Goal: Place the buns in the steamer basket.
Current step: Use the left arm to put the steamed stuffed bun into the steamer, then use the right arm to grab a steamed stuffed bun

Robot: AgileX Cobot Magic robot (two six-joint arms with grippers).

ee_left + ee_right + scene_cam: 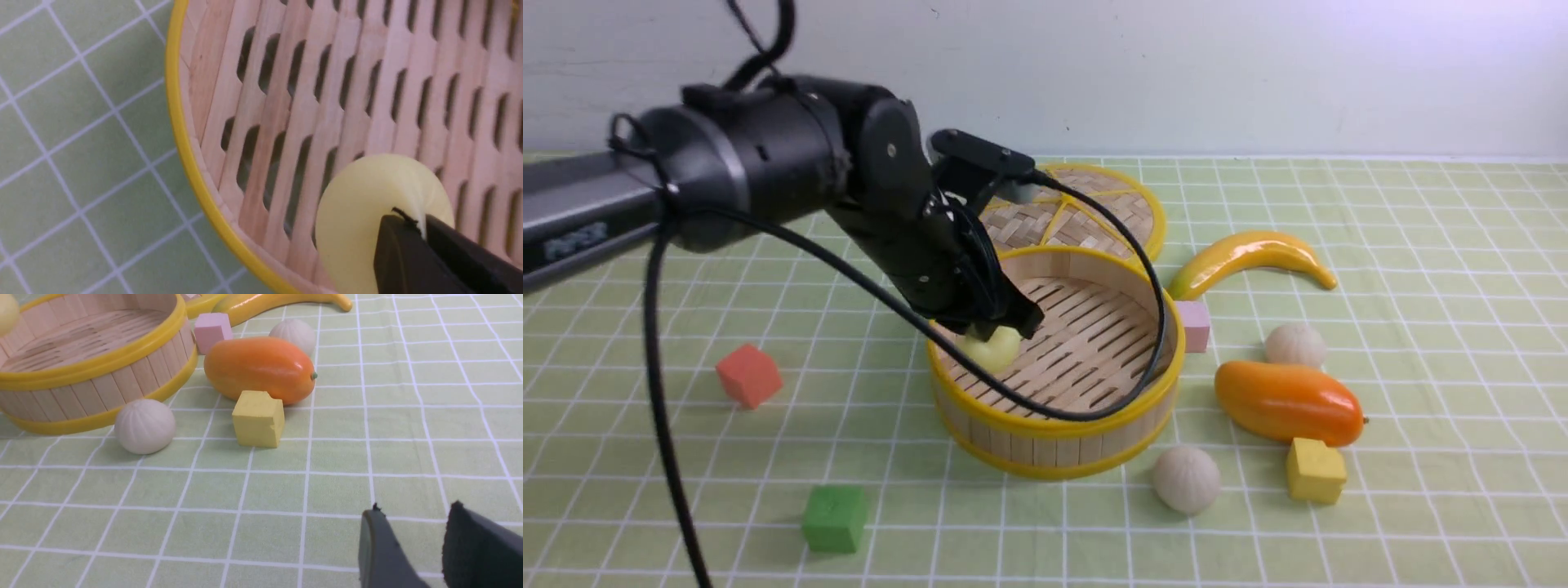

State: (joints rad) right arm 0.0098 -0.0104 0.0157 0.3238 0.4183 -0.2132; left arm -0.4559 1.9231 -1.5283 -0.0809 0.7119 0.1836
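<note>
- Over the steamer basket [1058, 449], the left gripper [1006, 328] points down with its tips together; the left wrist view shows them meeting in front of the yellow bun [992, 351], though whether they touch it I cannot tell.
- Just below that gripper, the yellow bun is within the basket's wall; the front view partly covers it with fingertips and a cable [1086, 415], while the left wrist view gives its smooth face beside the slats.
- Around and below the left gripper, the basket holds that one bun, over a slatted floor seen best in the left wrist view.
- Beyond the left gripper, the woven lid [1086, 208] lies behind the basket.
- To the left gripper's right and nearer the robot, one pleated bun [1186, 479] is on the table [1445, 523], outside the basket and near its wall.
- Farther to its right, the other pleated bun [1295, 345] sits behind the orange mango [1289, 403], with the yellow cube [1316, 471] in front of the fruit.
- Out to its left and nearer the robot are the red cube [749, 376] and green cube [835, 518], absent from both wrist views.
- Only in the right wrist view, the right gripper [412, 510] shows, its fingers apart with nothing between them.
</note>
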